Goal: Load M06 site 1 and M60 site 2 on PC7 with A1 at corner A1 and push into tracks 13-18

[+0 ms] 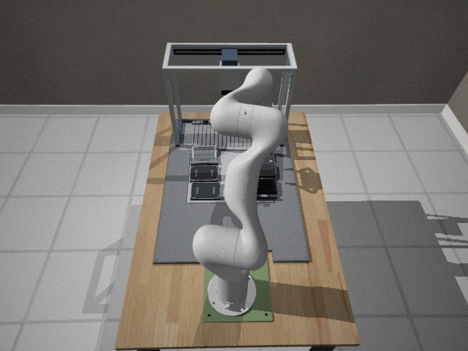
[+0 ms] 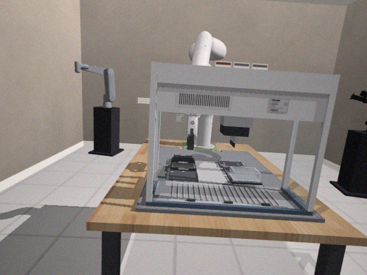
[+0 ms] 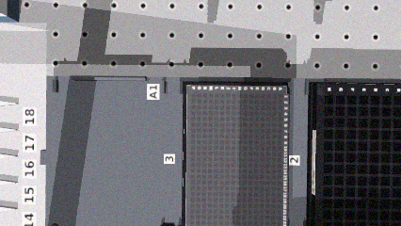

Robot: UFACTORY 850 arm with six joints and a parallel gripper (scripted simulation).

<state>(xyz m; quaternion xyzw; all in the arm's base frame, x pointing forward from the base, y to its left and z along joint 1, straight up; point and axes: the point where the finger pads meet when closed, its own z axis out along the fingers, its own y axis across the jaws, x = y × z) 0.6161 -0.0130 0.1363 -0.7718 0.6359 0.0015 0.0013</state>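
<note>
In the wrist view the plate carrier PC7 [image 3: 127, 155] lies on the apron, its site 3 end next to the track numbers 14 to 18 [image 3: 29, 165]. Site 3 is bare, with an A1 mark at its corner. The 384-well plate M60 [image 3: 235, 155] sits flat on site 2. The dark 96-well plate M06 [image 3: 358, 155] sits on site 1. The clear deep-well block M09 [image 1: 204, 154] stands in the nest nearest the rails. My gripper [image 2: 190, 141] hangs open and empty above the carrier [image 2: 183, 170]; its fingers are out of the wrist view.
Two dark empty nests [image 1: 204, 181] lie in the row before M09. The loading rails [image 2: 222, 193] run under the instrument frame [image 2: 242, 85], whose posts and pipetting head [image 2: 235, 128] stand over the rails. The arm hides most of the carrier in the top view.
</note>
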